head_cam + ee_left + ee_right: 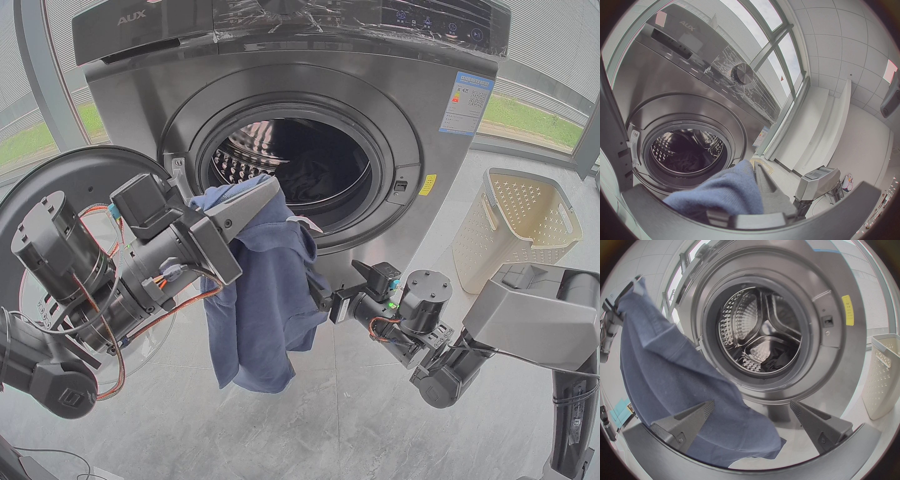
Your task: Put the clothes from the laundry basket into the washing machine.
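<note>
Loading step: left gripper [265, 190] clamped on blue shirt [269, 300], which hangs just before open washer [400, 112]. Right gripper [751, 403] spread wide, empty, beside hem. Next — carry shirt inside, release; hem may snag rim.

Laundry corner of a glass-walled building; front-loading washing machine [294, 125], laundry basket [519, 222], grey tiled floor [250, 431]

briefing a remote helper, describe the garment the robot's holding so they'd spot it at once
Start at the grey metal front-loading washing machine with its round door open. Just before its opening, the left claw is shut on a blue cloth garment hanging down limp. Unlike the dark clothes in the drum, it is blue and outside.
</note>
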